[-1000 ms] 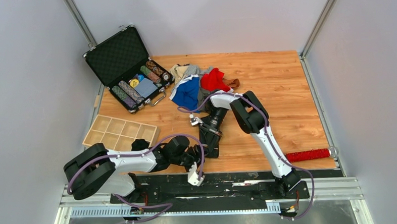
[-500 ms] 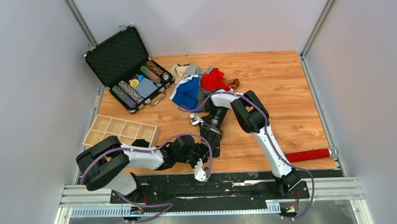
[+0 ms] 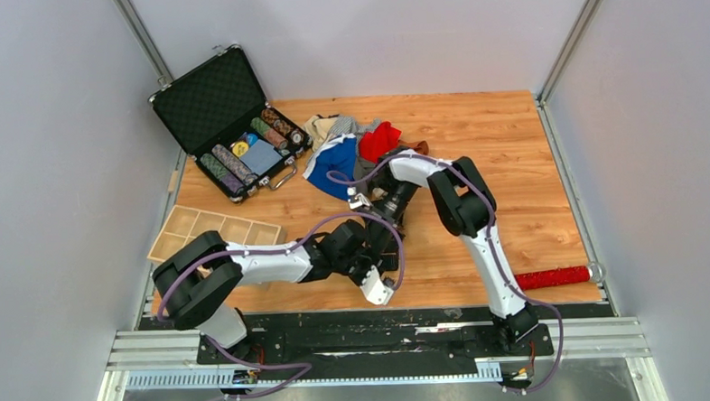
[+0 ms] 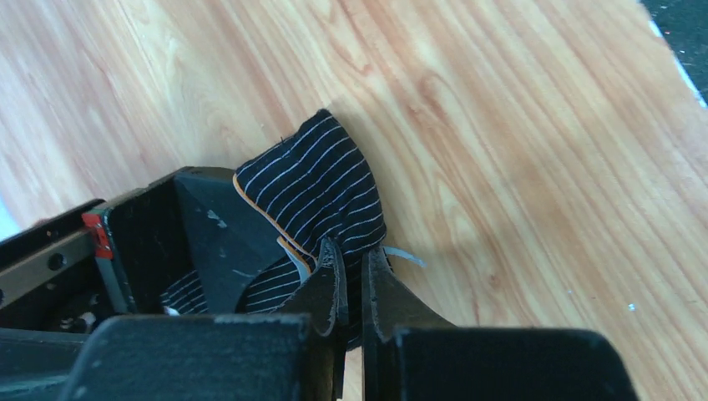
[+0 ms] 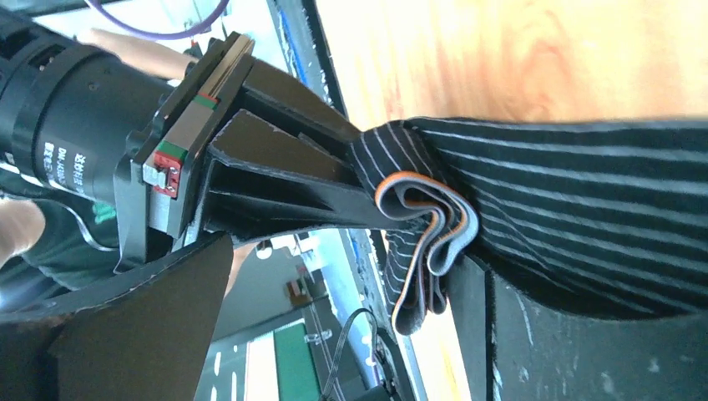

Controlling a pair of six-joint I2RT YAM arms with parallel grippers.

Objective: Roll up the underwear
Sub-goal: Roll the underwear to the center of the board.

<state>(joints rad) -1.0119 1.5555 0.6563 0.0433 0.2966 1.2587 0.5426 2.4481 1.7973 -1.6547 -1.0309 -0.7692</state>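
A black pinstriped underwear [image 4: 321, 184] with an orange-edged waistband lies partly folded on the wooden table near the front. My left gripper [image 4: 355, 280] is shut on one bunched end of it. In the top view the left gripper [image 3: 381, 254] reaches in from the left, and the arms hide most of the garment [image 3: 388, 242]. My right gripper [image 5: 346, 259] is open, with the folded waistband [image 5: 434, 225] hanging between its spread fingers, against the right one. From above, the right gripper [image 3: 387, 219] sits right at the garment. More underwear, blue [image 3: 332, 163] and red [image 3: 378, 141], is piled at the back.
An open black case of poker chips [image 3: 230, 125] stands at the back left. A wooden divided tray [image 3: 213, 234] lies at the left edge. A red bristly stick [image 3: 554, 277] lies near the front right.
My left arm shifted a little over the black underwear and shut on it. My right gripper opened, let go of the cloth and drew back a little.
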